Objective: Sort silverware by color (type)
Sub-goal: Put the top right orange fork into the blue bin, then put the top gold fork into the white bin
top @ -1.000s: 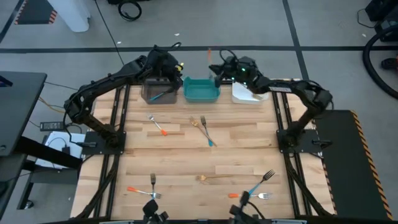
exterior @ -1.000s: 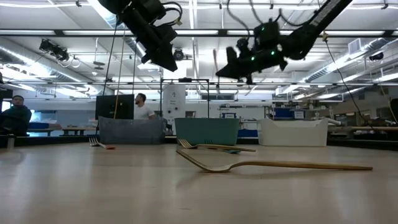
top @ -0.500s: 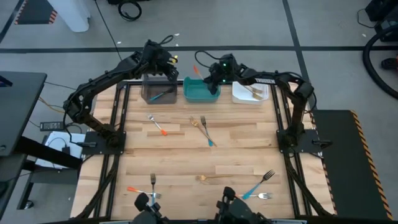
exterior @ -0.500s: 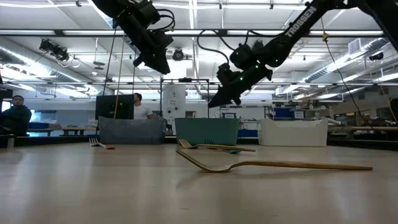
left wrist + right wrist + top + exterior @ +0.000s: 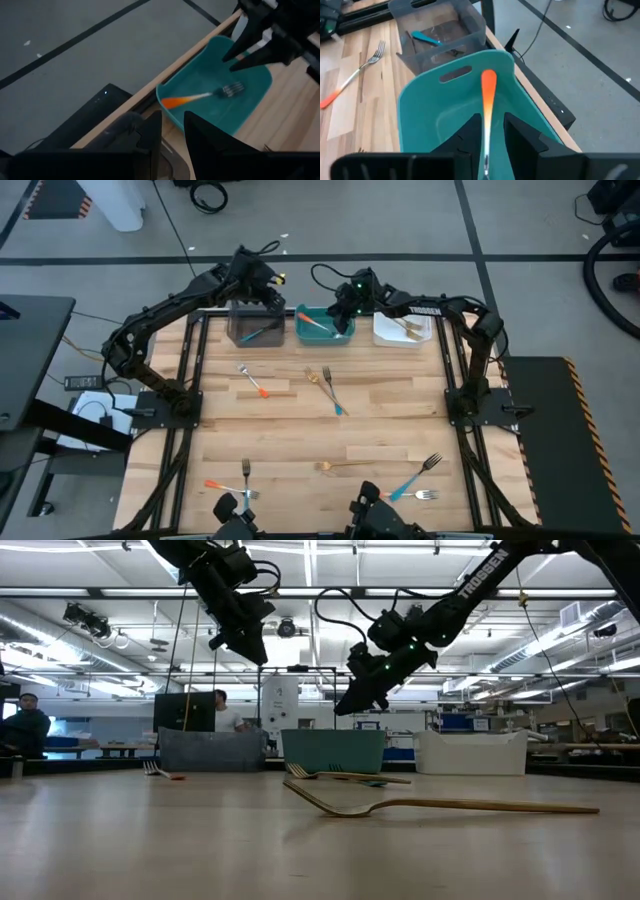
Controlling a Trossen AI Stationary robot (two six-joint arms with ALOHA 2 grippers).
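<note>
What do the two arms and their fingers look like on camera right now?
Both are dark, jointed arms with looping black cables. The right arm carries white TROSSEN lettering and a green light near its wrist. Each gripper, left and right, ends in two dark, flat, tapering fingers.

orange-handled fork point(image 5: 202, 95) — lying inside teal bin point(image 5: 250, 107) | right claw point(image 5: 250, 47) above it — apart

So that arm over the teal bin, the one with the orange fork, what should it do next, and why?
Probably lift the right gripper up and away, I'd judge. The orange-handled fork appears to lie loose in the teal bin, the fingers look spread with the fork between them in the right wrist view, and more forks wait on the table. The left gripper hovers above the grey bin.
</note>
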